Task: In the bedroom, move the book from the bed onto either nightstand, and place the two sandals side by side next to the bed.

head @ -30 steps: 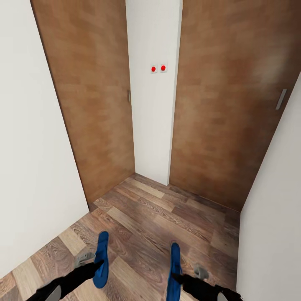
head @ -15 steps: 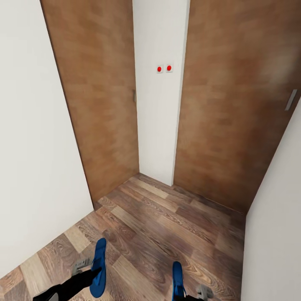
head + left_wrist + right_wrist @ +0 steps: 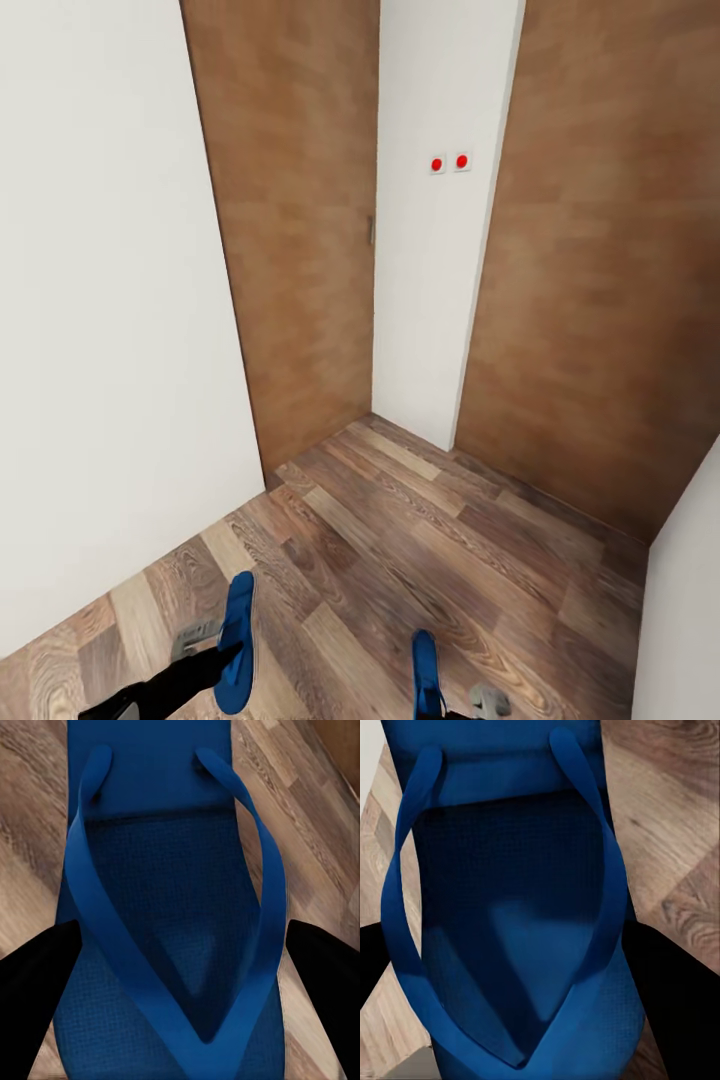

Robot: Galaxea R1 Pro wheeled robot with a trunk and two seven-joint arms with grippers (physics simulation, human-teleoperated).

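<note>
I hold one bright blue sandal in each hand, low over the wood-plank floor. The left sandal (image 3: pixel 238 628) sticks forward from my left gripper (image 3: pixel 226 657), which is shut on it. In the left wrist view the sandal (image 3: pixel 176 892) lies strap side up between the black fingers (image 3: pixel 34 979). The right sandal (image 3: pixel 424 670) sits at the picture's lower edge in my right gripper (image 3: pixel 438 706). The right wrist view has that sandal (image 3: pixel 510 907) clamped between dark fingers (image 3: pixel 675 997). The bed, the book and the nightstand are out of view.
I face a narrow corner of the room. A brown door (image 3: pixel 300 220) stands ahead on the left and another (image 3: pixel 610 260) on the right, with a white wall strip (image 3: pixel 440 250) bearing two red dots (image 3: pixel 449 162) between them. White walls (image 3: pixel 100 320) close both sides.
The whole picture has shifted right, so the camera has turned left. Both sandals stay held; my right arm sits lower in the picture than a second ago.
</note>
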